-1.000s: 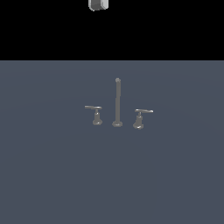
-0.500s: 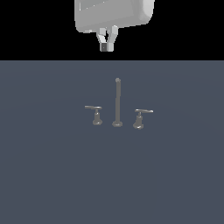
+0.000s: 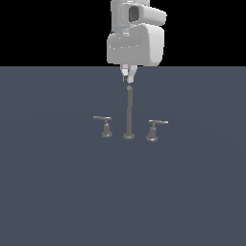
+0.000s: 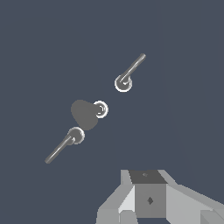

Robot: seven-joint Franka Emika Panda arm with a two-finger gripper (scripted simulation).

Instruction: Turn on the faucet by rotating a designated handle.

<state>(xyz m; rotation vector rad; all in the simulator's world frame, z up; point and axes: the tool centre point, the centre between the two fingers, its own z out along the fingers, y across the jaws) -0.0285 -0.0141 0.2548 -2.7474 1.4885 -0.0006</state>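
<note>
The gripper (image 3: pixel 129 77), jaws narrow and empty, should be lowered toward the handle (image 3: pixel 153 129) on the right, clearing the spout (image 3: pixel 129 113).

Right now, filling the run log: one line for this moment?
phase: approach | gripper: above spout, holding nothing | handle: untouched | faucet: off-state unconfirmed

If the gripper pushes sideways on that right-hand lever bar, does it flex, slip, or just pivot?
Likely pivots: the handle has a thin lever bar on a flared post standing on the surface, so it looks made to swing rather than tip. Probably stiff, since it renders as grey metal like the spout. The bar is thin and smooth-looking, so the gripper may slip off it.
</note>
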